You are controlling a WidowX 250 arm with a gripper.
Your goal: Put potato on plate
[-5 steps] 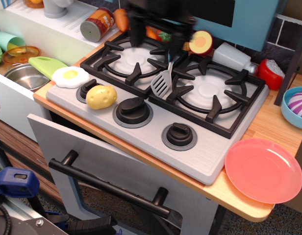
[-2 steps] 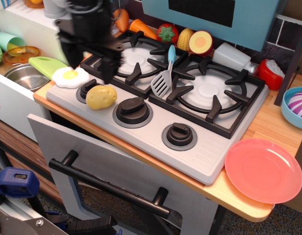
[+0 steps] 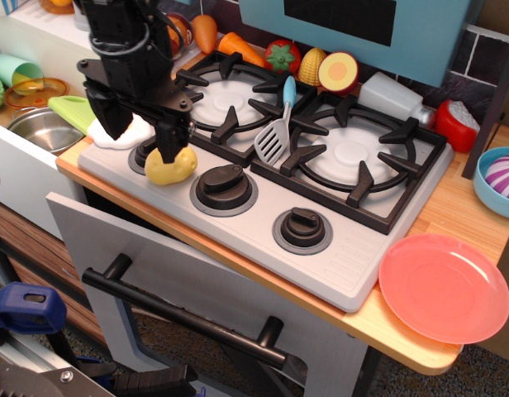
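The pale-yellow potato (image 3: 173,167) lies on the stove's front left, on the leftmost knob. My black gripper (image 3: 140,132) hangs just above and to its left, open, jaws wide apart. The right finger (image 3: 173,136) is over the potato's top and hides part of it; I cannot tell if it touches. The left finger (image 3: 107,116) is over the fried egg. Nothing is held. The salmon-pink plate (image 3: 444,287) sits empty on the wooden counter at the front right corner, far from the gripper.
A white fried egg (image 3: 132,132) lies mostly hidden under the gripper. A grey spatula (image 3: 274,132) lies between the two burners. Two black knobs (image 3: 225,186) stand right of the potato. A blue bowl (image 3: 497,179) is behind the plate. Toy food lines the back.
My gripper has moved from the back of the stove to the front left and come down, now just over the potato and egg. The potato and plate have not moved.
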